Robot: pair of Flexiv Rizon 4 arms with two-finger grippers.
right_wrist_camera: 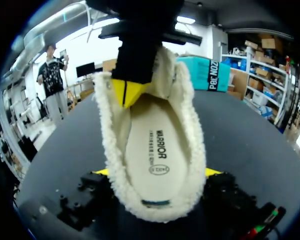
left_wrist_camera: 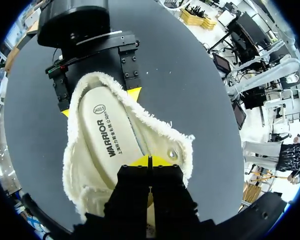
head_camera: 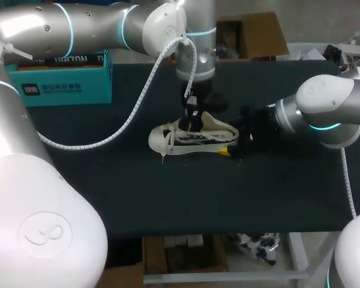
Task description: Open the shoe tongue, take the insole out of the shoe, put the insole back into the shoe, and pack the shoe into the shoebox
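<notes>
A cream shoe (head_camera: 168,137) with a fleece lining stands upright in the middle of the dark table (head_camera: 228,198). Its pale insole (left_wrist_camera: 110,140) lies flat inside it. My left gripper (left_wrist_camera: 150,161) comes down from above, shut, with its tips pressed together inside the opening at the insole's front end, beside the raised tongue (right_wrist_camera: 166,65). Nothing shows between its tips. My right gripper (right_wrist_camera: 157,172) stands wide around the heel, one yellow fingertip (right_wrist_camera: 212,171) touching each side of the shoe (right_wrist_camera: 110,130). The teal shoebox (head_camera: 66,81) stands at the far left of the table.
A white coiled cable (head_camera: 132,114) hangs from my left arm down over the table to the left of the shoe. The front half of the table is bare dark cloth.
</notes>
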